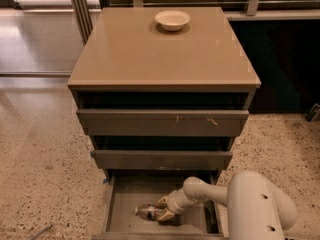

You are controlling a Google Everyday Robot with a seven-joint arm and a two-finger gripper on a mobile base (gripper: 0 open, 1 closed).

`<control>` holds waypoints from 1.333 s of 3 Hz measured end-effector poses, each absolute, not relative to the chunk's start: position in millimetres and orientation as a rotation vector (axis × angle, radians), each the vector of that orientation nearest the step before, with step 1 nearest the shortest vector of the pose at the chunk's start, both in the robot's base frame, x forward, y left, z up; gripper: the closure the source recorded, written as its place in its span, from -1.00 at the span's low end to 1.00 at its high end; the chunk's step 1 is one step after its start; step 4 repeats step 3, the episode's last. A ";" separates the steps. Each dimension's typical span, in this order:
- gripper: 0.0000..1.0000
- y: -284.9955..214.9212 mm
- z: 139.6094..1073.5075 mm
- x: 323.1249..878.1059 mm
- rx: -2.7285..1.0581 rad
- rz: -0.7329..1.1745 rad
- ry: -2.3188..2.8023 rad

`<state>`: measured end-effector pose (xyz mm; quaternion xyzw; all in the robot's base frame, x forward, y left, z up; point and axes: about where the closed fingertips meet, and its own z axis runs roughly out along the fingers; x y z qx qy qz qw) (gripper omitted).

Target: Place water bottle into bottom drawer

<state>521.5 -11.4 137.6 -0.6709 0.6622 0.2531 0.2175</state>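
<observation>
Reaching in from the right, the robot's arm (pixel 202 191) dips below the front edge of the tabletop (pixel 160 54) and into the bottom drawer (pixel 125 191), which stands pulled out beyond the two upper drawer fronts (pixel 162 122). The gripper (pixel 164 209) sits low inside that drawer, roughly under the middle of the tabletop's front edge. Its two pale fingers (pixel 162 202) are opening on either side of the water bottle (pixel 148 211), so it is no longer clamped on the bottle's right end. The bottle lies on its side with its long axis parallel to the front edge. It sticks out leftward from the gripper, toward the side under the front-left corner. From where I stand it is well inside the drawer walls and right down at the floor, though I cannot tell whether it actually touches. The fingers are already parting to let go, and I'd expect the ribbed bottle to roll a little forward or back. A small bowl (pixel 172 19) sits near the tabletop's back edge.
</observation>
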 end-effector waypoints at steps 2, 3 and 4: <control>-1.00 -11.4 137.6 521.5 -1.858 0.701 1.834; -1.00 -11.4 137.6 521.5 -1.858 0.701 1.834; -1.00 -11.4 137.6 521.5 -1.858 0.701 1.834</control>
